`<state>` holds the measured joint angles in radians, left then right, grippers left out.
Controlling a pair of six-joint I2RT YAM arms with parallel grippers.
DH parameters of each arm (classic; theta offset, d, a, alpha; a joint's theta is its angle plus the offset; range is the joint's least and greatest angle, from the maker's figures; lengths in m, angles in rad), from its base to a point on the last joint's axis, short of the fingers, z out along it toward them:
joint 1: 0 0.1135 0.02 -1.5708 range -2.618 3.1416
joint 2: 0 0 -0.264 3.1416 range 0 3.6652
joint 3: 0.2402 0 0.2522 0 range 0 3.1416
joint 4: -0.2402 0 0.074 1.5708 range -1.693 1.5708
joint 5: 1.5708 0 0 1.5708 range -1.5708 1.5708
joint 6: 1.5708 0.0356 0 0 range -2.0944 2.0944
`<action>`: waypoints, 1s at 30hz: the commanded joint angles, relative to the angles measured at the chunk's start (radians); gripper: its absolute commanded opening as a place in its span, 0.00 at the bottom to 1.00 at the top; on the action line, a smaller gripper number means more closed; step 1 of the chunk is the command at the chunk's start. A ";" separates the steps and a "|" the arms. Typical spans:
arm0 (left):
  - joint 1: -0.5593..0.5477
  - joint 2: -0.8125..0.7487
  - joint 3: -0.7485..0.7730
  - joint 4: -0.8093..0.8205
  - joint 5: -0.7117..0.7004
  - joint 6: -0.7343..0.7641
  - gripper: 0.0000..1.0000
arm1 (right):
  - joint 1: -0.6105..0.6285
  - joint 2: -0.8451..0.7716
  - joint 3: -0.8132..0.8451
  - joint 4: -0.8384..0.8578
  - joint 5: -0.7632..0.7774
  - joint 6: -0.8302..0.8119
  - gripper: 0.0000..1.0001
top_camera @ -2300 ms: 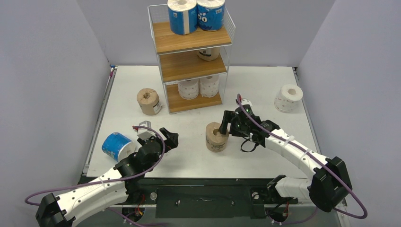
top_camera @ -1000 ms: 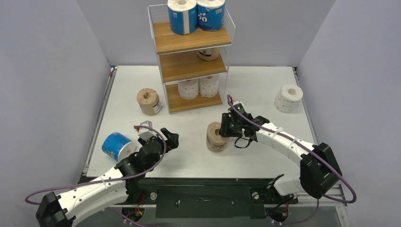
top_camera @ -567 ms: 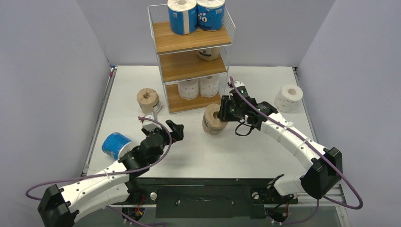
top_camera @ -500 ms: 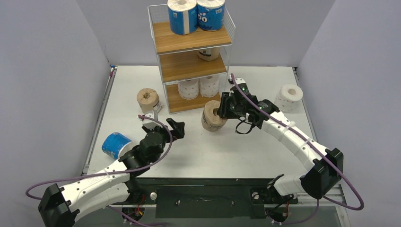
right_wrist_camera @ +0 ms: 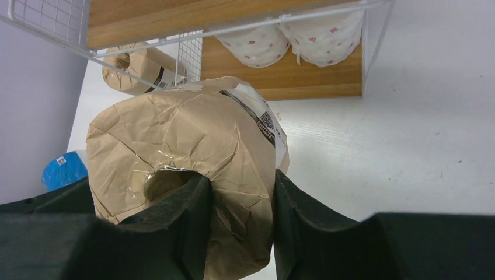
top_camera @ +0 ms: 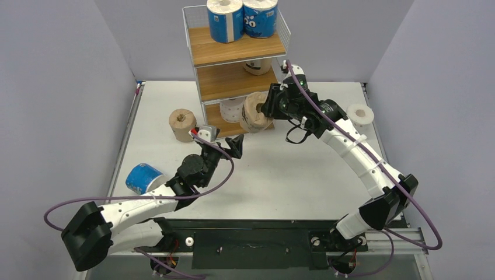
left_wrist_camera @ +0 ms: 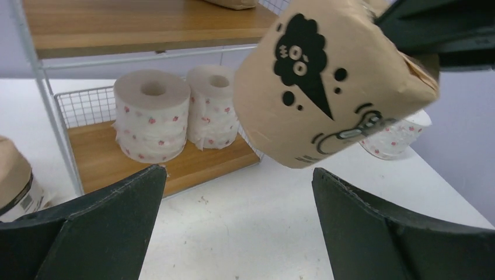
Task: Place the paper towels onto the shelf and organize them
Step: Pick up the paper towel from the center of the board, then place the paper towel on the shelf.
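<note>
1. And it's up; the right gripper (top_camera: 267, 107) has carried the tan roll (top_camera: 253, 112) off the table and swung it towards the shelf (top_camera: 225, 81), and the roll now hangs in the air, tipped on its side.
2. The grip looks firm in the wrist view; one finger sits inside the hollow core, the other presses the outside wall, and the jaws are pinched narrow on that wall.
3. The middle tier lies just ahead of and slightly above the gripper, with one tan roll (top_camera: 258, 66) already on it; the bottom tier's two white rolls (left_wrist_camera: 153, 114) sit below and beyond the hand.
4. The carried roll may already be brushing the wire frame; from above I can't tell, since the two overlap.
5. The left gripper (left_wrist_camera: 236, 172) has reached forward too; its jaws are spread wide with nothing between them, and the carried roll hangs just ahead of and above it.
6. So the pick-up is done and placing is next; a second tan roll (top_camera: 182, 124), a blue roll (top_camera: 142, 178) and a white roll (top_camera: 360, 114) wait on the table.
</note>
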<state>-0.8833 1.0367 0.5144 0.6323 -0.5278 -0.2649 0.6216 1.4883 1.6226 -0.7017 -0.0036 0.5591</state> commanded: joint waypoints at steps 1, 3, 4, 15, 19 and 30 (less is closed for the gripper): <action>0.006 0.103 0.049 0.321 0.094 0.229 0.96 | -0.009 0.051 0.113 0.024 0.047 0.032 0.30; 0.008 0.151 0.079 0.345 0.107 0.286 0.96 | -0.011 0.079 0.146 0.032 0.045 0.046 0.30; 0.008 0.176 0.088 0.359 0.115 0.302 0.96 | -0.011 0.093 0.151 0.042 0.046 0.053 0.30; 0.073 0.311 0.182 0.439 0.196 0.425 0.96 | -0.013 0.181 0.255 0.068 0.026 0.096 0.31; 0.098 0.333 0.199 0.442 0.243 0.438 0.96 | -0.016 0.206 0.292 0.069 0.023 0.110 0.31; 0.163 0.389 0.243 0.410 0.320 0.394 0.96 | -0.018 0.277 0.394 0.082 0.017 0.156 0.32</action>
<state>-0.7437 1.3975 0.7010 1.0046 -0.2497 0.1520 0.6090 1.7573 1.9503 -0.6907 0.0181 0.6823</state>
